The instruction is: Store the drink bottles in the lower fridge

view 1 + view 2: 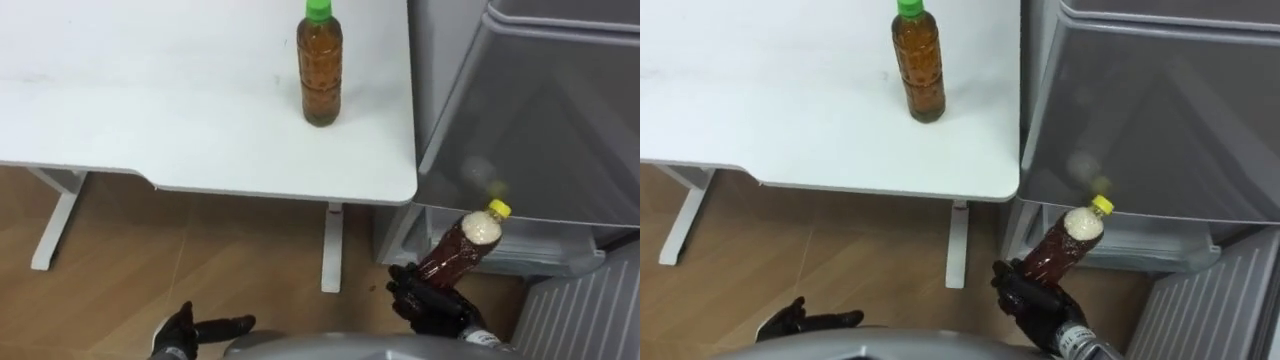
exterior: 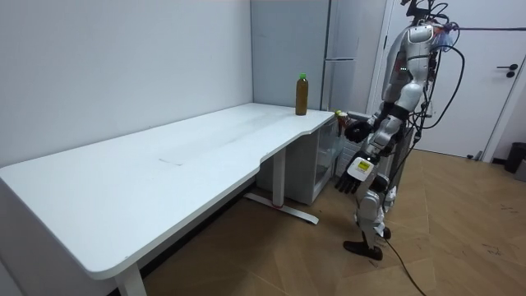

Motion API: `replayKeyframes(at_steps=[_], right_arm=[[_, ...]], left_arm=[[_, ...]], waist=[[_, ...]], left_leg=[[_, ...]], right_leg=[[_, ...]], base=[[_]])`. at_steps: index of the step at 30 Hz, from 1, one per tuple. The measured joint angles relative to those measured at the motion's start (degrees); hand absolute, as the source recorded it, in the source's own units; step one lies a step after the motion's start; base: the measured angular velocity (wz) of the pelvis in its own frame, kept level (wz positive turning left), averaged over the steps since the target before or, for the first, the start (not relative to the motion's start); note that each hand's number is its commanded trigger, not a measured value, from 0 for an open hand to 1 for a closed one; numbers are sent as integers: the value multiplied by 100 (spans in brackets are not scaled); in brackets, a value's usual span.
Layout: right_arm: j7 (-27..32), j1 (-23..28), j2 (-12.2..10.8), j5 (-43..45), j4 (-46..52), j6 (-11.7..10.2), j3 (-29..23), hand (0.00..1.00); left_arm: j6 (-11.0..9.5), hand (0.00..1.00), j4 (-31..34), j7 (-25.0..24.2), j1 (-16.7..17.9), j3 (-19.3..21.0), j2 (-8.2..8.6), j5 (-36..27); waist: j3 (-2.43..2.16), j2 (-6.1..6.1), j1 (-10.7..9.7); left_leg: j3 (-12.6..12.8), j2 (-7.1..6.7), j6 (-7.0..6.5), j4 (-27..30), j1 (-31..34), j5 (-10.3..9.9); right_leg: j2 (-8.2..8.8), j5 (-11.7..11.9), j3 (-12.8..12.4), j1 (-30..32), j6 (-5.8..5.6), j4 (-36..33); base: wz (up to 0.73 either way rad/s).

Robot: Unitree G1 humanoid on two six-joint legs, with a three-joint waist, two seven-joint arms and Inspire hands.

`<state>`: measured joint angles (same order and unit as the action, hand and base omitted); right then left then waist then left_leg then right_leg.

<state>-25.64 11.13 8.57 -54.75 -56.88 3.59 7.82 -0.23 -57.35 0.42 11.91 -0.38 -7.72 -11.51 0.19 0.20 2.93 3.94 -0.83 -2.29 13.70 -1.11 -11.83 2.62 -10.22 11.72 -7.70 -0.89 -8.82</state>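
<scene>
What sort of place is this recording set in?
Probably an office or lab room, not a home kitchen: a long white desk, a grey fridge beside it, wood flooring. The right hand holds a yellow-capped bottle.

Yellow-capped bottle (image 1: 1062, 243) is held tilted, cap up, in the curled fingers of the right hand (image 1: 1038, 302), in front of the grey fridge (image 1: 1160, 120). Green-capped bottle (image 1: 919, 65) is seen upright on the white worktop (image 1: 790, 120), near its right edge.
</scene>
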Motion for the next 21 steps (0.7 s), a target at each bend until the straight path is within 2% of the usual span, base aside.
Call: replayKeyframes(at_steps=[3, 5, 9, 12, 17, 18, 19, 21], right_arm=[[367, -29, 5, -249, -76, -3, -75, 100], [621, -55, 7, -451, -82, -6, -75, 100], [907, -60, 5, -616, -82, -8, -69, 100], [1078, -66, 3, -721, -84, -6, -59, 100], [1241, -73, 1, -1603, -98, 14, -6, 100], [1242, -73, 1, -1681, -102, 15, -6, 100], [1244, -86, 1, -1800, -108, 16, -9, 100], [1246, -109, -5, -1989, -115, 23, -23, 100]], left_arm=[[-10, 0, 11, 18, 0, -57, 13, 54], [-11, 0, 8, 19, 9, -143, 9, 55], [-60, 0, 7, 19, -11, -250, -4, 54], [-70, 0, 5, 14, -39, -272, -8, 50], [-70, 0, -3, 9, -58, -304, -51, 43], [-70, 0, -3, 10, -58, -307, -52, 43], [-69, 0, -3, 10, -60, -307, -51, 42], [-66, 0, 1, 10, -8, -298, -46, 49]], waist=[[-31, 19, -51], [-36, 65, -125], [-30, 64, -128], [-18, 46, -129], [21, 6, -105], [24, 6, -106], [46, 13, -107], [52, 22, -107]], left_leg=[[29, -3, 1, -5, 67, 1], [65, -3, 4, -16, 47, 3], [78, -4, 9, -50, 44, 3], [72, -7, 13, -83, 41, 4], [65, -13, 13, -102, 29, 4], [65, -13, 13, -104, 21, 4], [64, -13, 13, -114, -8, 4], [66, -3, 12, -117, -11, 3]], right_leg=[[-4, 0, -4, 87, 0, -4], [-7, 0, -6, 87, 0, -2], [-20, 0, -3, 95, 0, 4], [-20, 0, -2, 102, 0, 10], [-21, 0, -52, 103, 0, 14], [-21, 0, -54, 97, 0, 14], [-21, 0, -54, 78, 0, 14], [-20, 0, -50, 72, -1, 15]], base=[[-5], [-5], [-1], [0], [0], [0], [0], [0]])
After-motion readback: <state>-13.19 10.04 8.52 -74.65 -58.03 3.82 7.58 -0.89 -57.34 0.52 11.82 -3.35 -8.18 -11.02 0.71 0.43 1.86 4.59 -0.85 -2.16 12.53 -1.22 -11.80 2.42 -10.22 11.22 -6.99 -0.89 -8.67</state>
